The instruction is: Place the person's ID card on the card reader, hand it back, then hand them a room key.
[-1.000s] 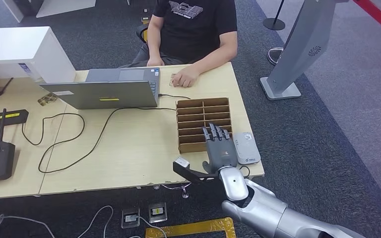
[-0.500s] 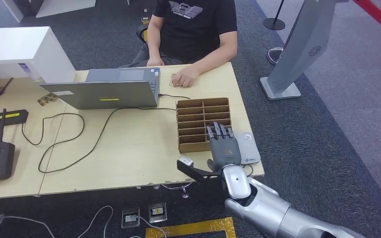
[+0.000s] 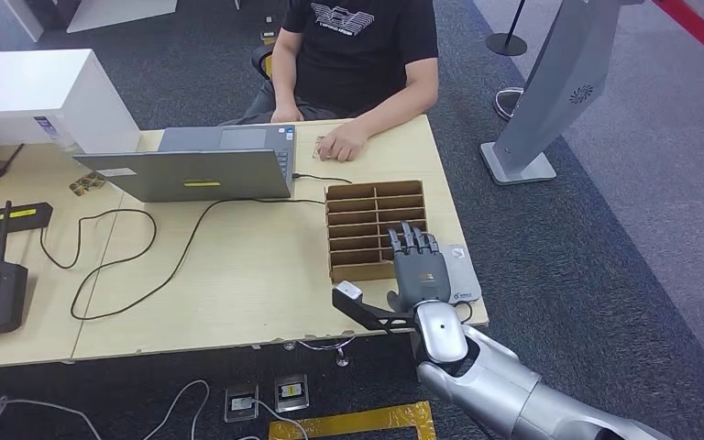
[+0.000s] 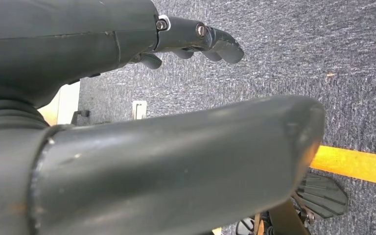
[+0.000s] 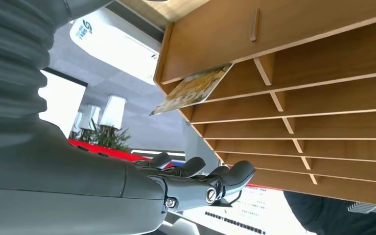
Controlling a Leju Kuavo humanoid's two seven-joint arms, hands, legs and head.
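Fingers (image 3: 414,246) of the right hand (image 3: 419,273) lie straight and slightly apart, holding nothing, palm down above the near right corner of the worktop (image 3: 238,275). The hand hangs over the seam between the wooden rack (image 3: 367,220) at its 10 o'clock and the white card reader (image 3: 461,275) at its 3 o'clock, covering the reader's left part. Its thumb (image 3: 359,307) juts out toward 9 o'clock, over bare wood near the front edge.

In the right wrist view, a yellow printed card (image 5: 193,89) sits in an end slot of the rack, one corner sticking out, just beside the reader (image 5: 112,41).

In the left wrist view, the left hand (image 4: 196,41) hangs over grey carpet with its fingers loosely extended and nothing in them.

Beyond the rack, at 12 o'clock, a person (image 3: 353,55) in a black shirt sits at the far edge, one hand (image 3: 341,144) resting on the wood. A small pale item lies under that hand; I cannot tell whether it is the ID card. A grey laptop (image 3: 197,165) stands at 10 o'clock, its cable (image 3: 147,266) trailing across the worktop.
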